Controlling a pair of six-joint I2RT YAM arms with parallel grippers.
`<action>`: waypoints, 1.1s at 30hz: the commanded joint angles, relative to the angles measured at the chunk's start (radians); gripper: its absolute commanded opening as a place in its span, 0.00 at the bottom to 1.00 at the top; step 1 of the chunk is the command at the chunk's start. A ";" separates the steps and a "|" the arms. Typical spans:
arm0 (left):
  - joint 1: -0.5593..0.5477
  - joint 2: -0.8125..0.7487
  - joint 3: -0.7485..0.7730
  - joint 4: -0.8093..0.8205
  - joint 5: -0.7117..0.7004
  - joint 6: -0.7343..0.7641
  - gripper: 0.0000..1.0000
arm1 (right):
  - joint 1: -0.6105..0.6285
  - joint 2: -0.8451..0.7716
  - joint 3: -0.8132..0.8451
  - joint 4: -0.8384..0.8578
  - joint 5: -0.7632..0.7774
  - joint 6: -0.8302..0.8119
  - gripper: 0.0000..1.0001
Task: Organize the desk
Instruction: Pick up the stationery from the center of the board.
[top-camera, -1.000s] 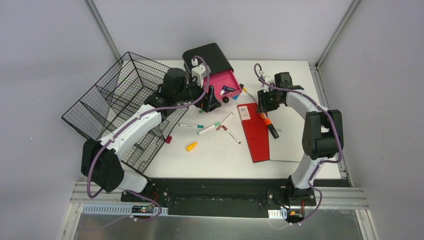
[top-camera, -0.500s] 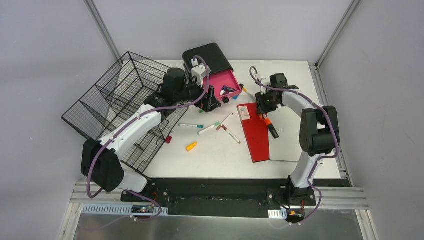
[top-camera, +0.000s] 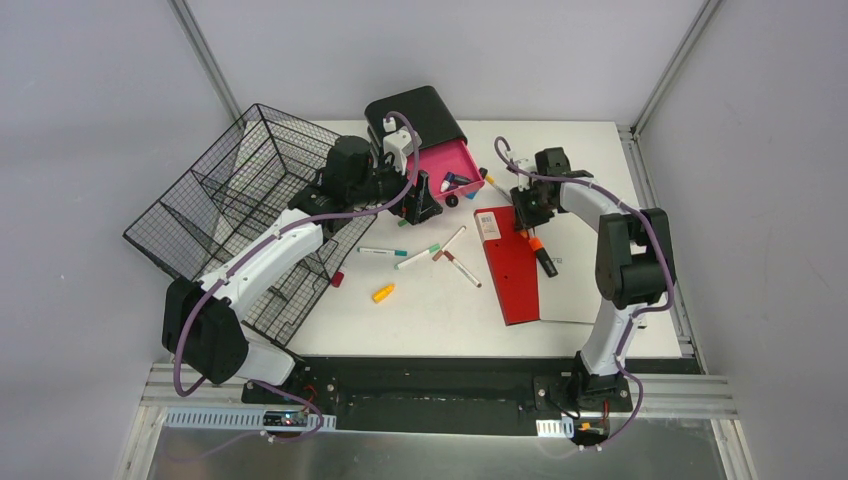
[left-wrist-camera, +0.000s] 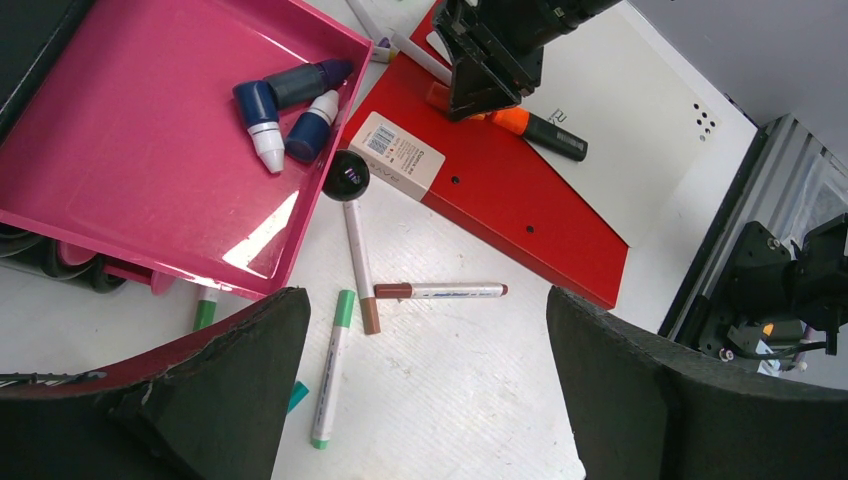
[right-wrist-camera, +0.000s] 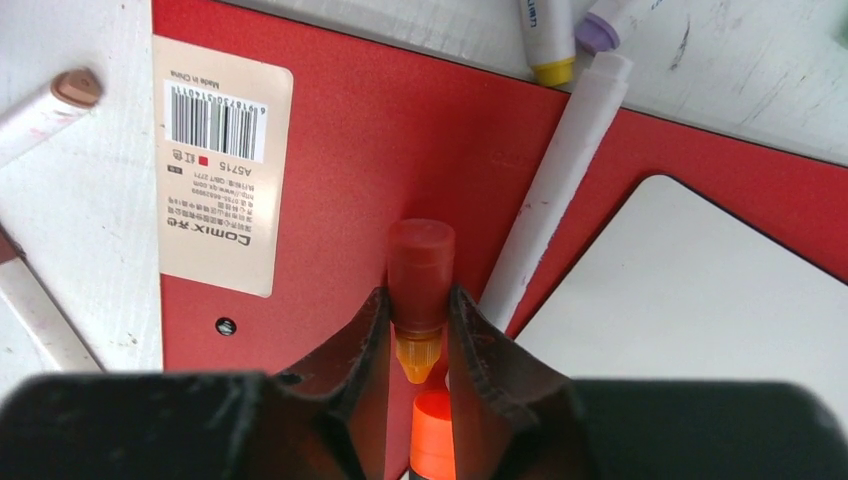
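Observation:
The white desk (top-camera: 440, 310) is strewn with pens. On it lies a red-and-white notebook (top-camera: 515, 275) (right-wrist-camera: 330, 150). My right gripper (top-camera: 528, 215) (right-wrist-camera: 418, 300) is down on the red cover, shut on a small red bottle (right-wrist-camera: 420, 262) with an orange nozzle. An orange-capped black marker (top-camera: 543, 255) (left-wrist-camera: 540, 128) lies just in front of that nozzle. My left gripper (top-camera: 420, 200) (left-wrist-camera: 430, 400) hangs open and empty over the desk beside the pink tray (top-camera: 450, 160) (left-wrist-camera: 130, 150), which holds blue bottles (left-wrist-camera: 300, 95).
A green marker (left-wrist-camera: 332, 365) and two brown markers (left-wrist-camera: 440, 291) lie under the left gripper, next to a black round cap (left-wrist-camera: 347, 174). A white pen (right-wrist-camera: 560, 190) leans on the notebook's edge. A wire basket (top-camera: 240, 210) stands left and a black case (top-camera: 420, 110) behind the tray.
The right arm has shifted a little left over the notebook and its jaws have narrowed onto the red bottle. The left arm has not moved.

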 joint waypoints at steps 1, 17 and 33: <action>0.003 -0.024 0.003 0.031 0.019 0.017 0.91 | 0.006 -0.007 0.034 -0.021 -0.002 -0.010 0.14; 0.002 -0.035 0.000 0.031 0.014 0.022 0.91 | -0.072 -0.163 0.056 -0.221 -0.537 -0.222 0.00; 0.003 -0.049 -0.005 0.026 -0.016 0.037 0.91 | -0.046 -0.197 0.251 -0.460 -0.790 -0.484 0.00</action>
